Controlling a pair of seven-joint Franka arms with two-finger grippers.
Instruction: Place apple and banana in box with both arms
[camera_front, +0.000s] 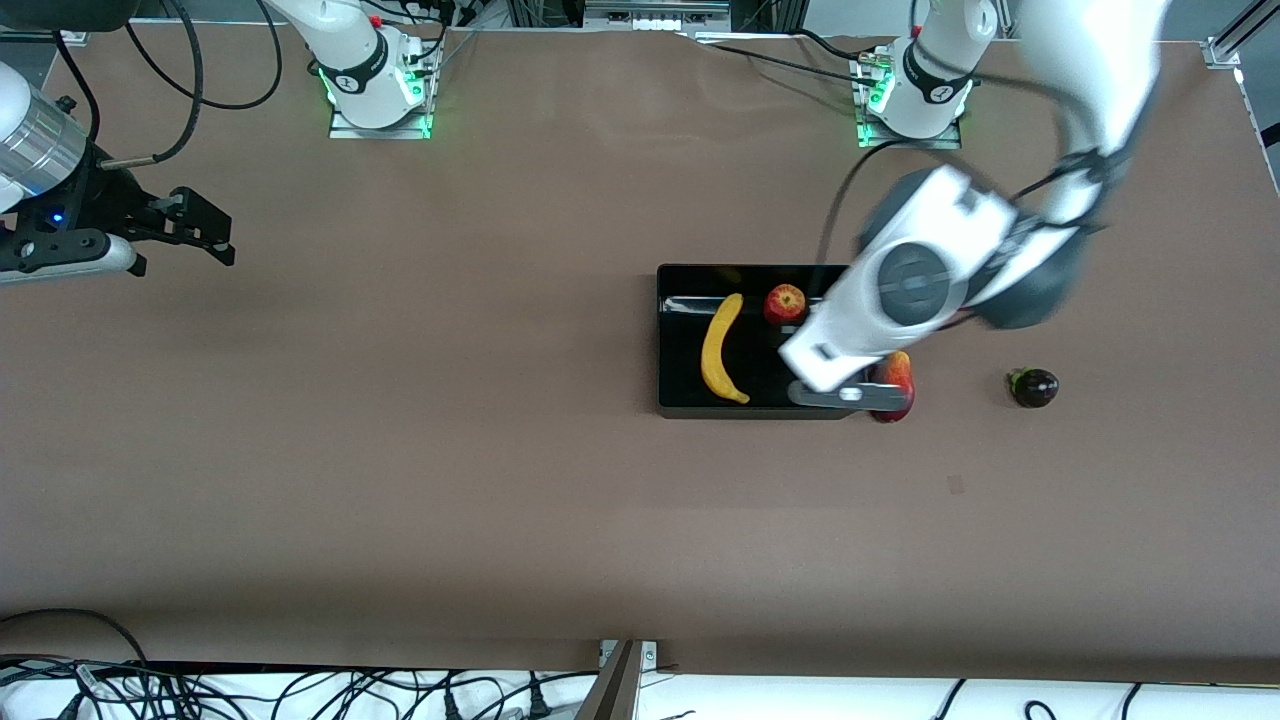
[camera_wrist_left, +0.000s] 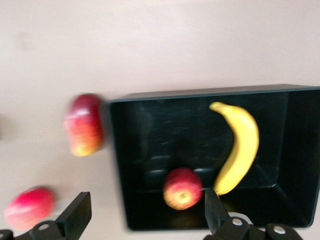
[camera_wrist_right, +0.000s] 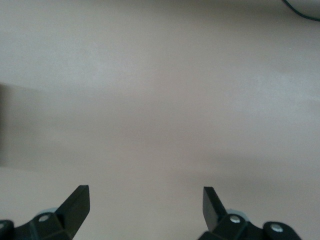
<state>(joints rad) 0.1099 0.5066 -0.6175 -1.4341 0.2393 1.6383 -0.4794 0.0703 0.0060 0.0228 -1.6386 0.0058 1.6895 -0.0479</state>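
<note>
- Starting at the right arm's end of the table: the right gripper (camera_front: 185, 235) hangs over bare tabletop near that table edge, fingers (camera_wrist_right: 75, 205) spread wide, holding nothing. This arm waits.
- Banana (camera_front: 722, 349): lies flat in the box (camera_front: 668, 340), toward the box wall on the right arm's side. Judged light, soft-skinned and easily bruised; grasp across the mid-body with gentle force.
- Apple (camera_front: 785, 303): rests in the box beside the banana, toward the robot bases' edge. Judged firm, round and smooth, liable to roll; grasp across its widest part.
- Left gripper (camera_wrist_left: 145, 212): hovers over the box, jaws wide apart, empty, touching nothing.
- Both fruits appear placed; the task looks complete.
</note>
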